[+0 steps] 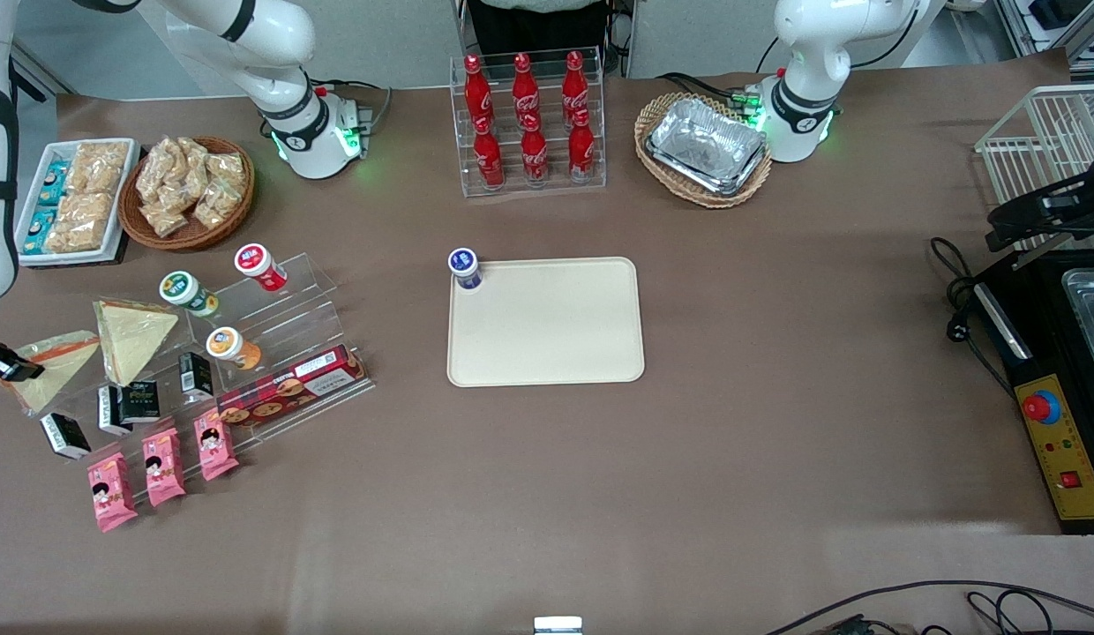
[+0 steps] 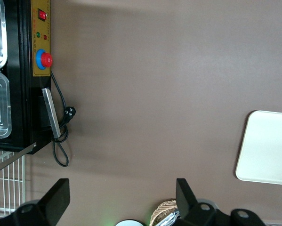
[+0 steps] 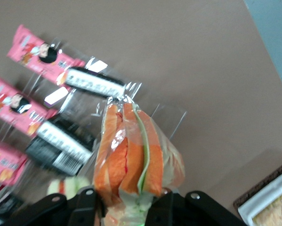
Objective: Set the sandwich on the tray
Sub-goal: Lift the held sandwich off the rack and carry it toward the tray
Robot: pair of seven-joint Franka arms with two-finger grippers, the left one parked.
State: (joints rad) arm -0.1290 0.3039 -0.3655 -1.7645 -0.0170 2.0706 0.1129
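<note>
The sandwich (image 1: 60,369) is a clear-wrapped wedge with an orange and green filling stripe, at the working arm's end of the table. My gripper (image 1: 11,365) is closing on it. In the right wrist view the fingers (image 3: 86,205) are closing on the wrapped sandwich (image 3: 131,150) at its base, orange and green layers facing the camera. The cream-beige tray (image 1: 556,335) lies flat at the table's middle, well away from the gripper toward the parked arm. Its rounded corner also shows in the left wrist view (image 2: 268,146).
A blue-lidded cup (image 1: 465,267) stands on a tray corner. A plain pale-yellow wedge (image 1: 132,335) lies beside the sandwich on a clear tiered stand (image 1: 282,309) with small cups, black packs, biscuits and pink packets (image 1: 163,476). Cola rack (image 1: 529,123) and foil trays (image 1: 708,145) stand farther from the camera.
</note>
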